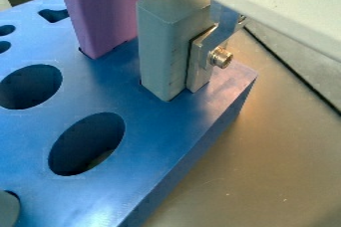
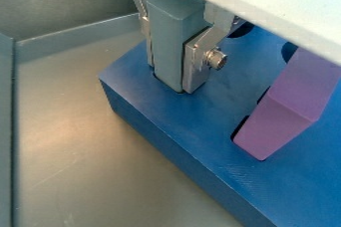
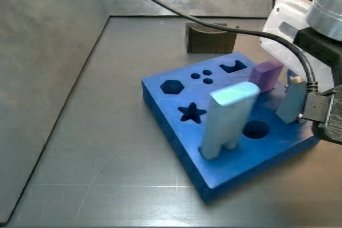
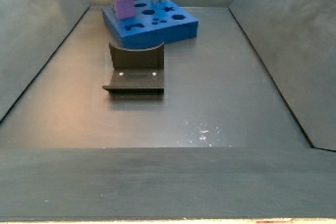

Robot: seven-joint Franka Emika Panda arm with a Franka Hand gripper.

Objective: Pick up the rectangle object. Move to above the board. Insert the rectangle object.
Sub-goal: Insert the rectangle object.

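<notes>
Now the gripper (image 1: 170, 47) stands over a corner of the board (image 1: 134, 161), its fingers (image 1: 204, 57) closed on the bar (image 1: 167, 57), which is upright with its lower end in a slot of the board. Just beside it a pink block (image 1: 104, 17) stands upright in the board, and in a side view a thicker pale post (image 3: 227, 122) rises from the slab near the star cutout (image 3: 191, 112).

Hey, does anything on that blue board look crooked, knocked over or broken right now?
Nothing stands out. On the board, the rectangle object stands upright in the gripper, and the purple block and pale post also stand upright.
</notes>
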